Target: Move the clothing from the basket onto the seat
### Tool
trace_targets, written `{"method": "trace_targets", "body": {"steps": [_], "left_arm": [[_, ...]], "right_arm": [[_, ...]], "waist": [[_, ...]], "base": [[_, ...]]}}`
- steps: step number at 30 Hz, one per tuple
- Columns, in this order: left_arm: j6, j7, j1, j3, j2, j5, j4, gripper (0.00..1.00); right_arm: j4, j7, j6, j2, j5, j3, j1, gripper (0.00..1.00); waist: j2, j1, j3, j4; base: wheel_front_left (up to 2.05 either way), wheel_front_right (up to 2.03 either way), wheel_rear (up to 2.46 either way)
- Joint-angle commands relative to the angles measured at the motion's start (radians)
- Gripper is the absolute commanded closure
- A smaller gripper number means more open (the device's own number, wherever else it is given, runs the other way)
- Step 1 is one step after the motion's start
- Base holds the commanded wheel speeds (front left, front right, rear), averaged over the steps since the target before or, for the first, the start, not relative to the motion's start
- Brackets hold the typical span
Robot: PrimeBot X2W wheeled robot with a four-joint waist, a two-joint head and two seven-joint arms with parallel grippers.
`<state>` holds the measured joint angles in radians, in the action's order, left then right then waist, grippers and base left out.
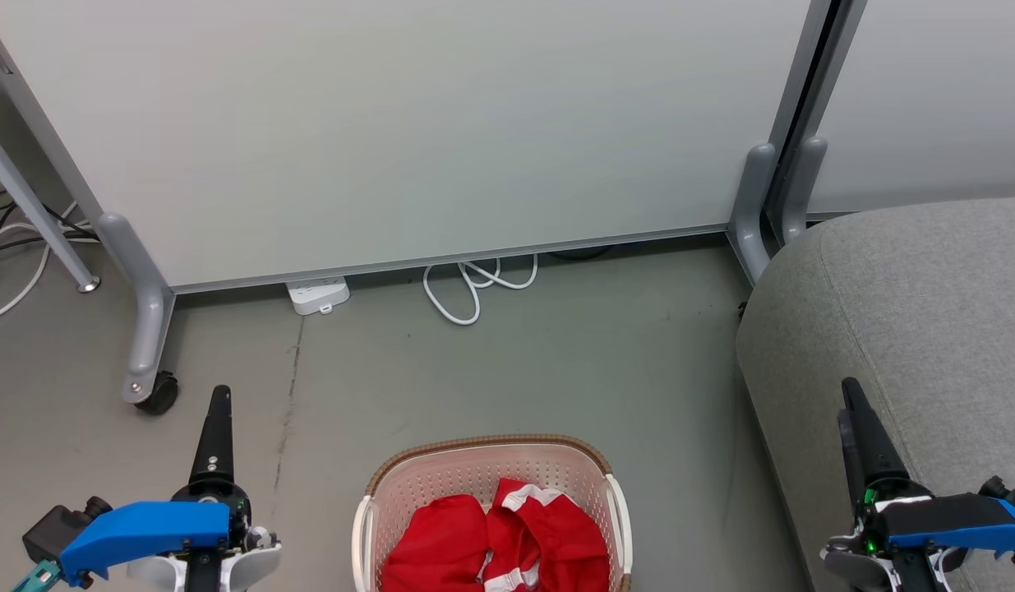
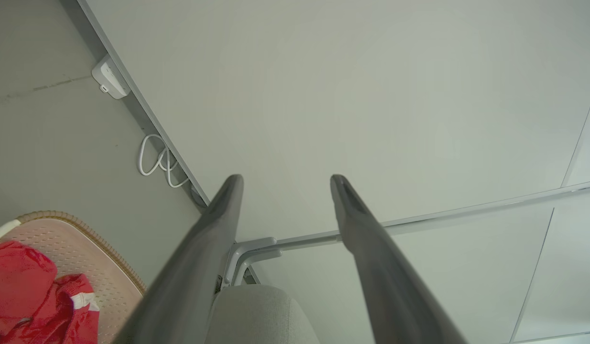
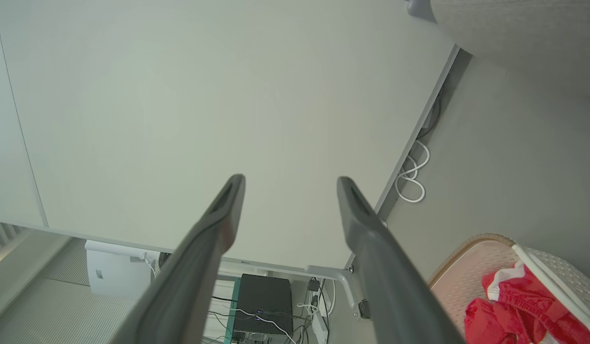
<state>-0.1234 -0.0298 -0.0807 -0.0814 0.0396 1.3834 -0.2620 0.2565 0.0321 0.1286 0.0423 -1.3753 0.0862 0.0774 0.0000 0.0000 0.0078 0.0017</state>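
Observation:
Red clothing (image 1: 499,538) with white stripe trim lies bunched inside the cream basket (image 1: 408,473) on the floor at the bottom centre of the head view. The grey seat (image 1: 926,296) fills the right side. My left gripper (image 1: 218,403) hovers left of the basket, and my right gripper (image 1: 850,396) hovers over the seat's left edge. The left wrist view shows my left gripper (image 2: 285,184) open and empty, with the clothing (image 2: 22,291) and basket (image 2: 84,258) at lower left. My right gripper (image 3: 290,184) is open too, with the basket (image 3: 466,272) and clothing (image 3: 519,310) at lower right.
A white partition panel (image 1: 425,123) on grey legs with a caster (image 1: 158,393) stands behind the basket. A white power strip (image 1: 316,296) and coiled cable (image 1: 474,288) lie at its foot. Bare grey floor (image 1: 515,370) separates the basket from the panel.

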Motion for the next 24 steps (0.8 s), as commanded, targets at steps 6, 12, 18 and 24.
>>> {"method": "trace_targets", "body": {"steps": [6, 12, 18, 24], "left_arm": [[0.01, 0.033, -0.042, 0.027, 0.008, -0.168, 0.039, 0.0], [0.027, 0.056, -0.047, 0.053, 0.009, -0.293, 0.041, 0.0], [0.038, 0.079, -0.052, 0.077, 0.009, -0.404, 0.027, 0.0], [0.042, 0.099, -0.057, 0.093, 0.01, -0.501, 0.015, 0.0]], "right_arm": [[-0.036, -0.034, 0.001, 0.006, 0.169, -0.021, 0.037, 0.0], [-0.044, -0.058, 0.001, 0.006, 0.292, -0.04, 0.039, 0.0], [-0.043, -0.081, 0.001, 0.007, 0.404, -0.061, 0.038, 0.0], [-0.031, -0.101, 0.002, 0.007, 0.506, -0.074, 0.038, 0.0]], "waist": [[0.0, 0.0, 0.002, 0.002], [0.0, 0.0, 0.003, 0.003], [0.0, 0.0, 0.002, 0.004], [0.0, 0.0, 0.001, 0.005]], "base": [[0.0, 0.0, 0.0], [0.0, 0.0, 0.0], [0.0, 0.0, 0.0], [0.0, 0.0, 0.0]]}}
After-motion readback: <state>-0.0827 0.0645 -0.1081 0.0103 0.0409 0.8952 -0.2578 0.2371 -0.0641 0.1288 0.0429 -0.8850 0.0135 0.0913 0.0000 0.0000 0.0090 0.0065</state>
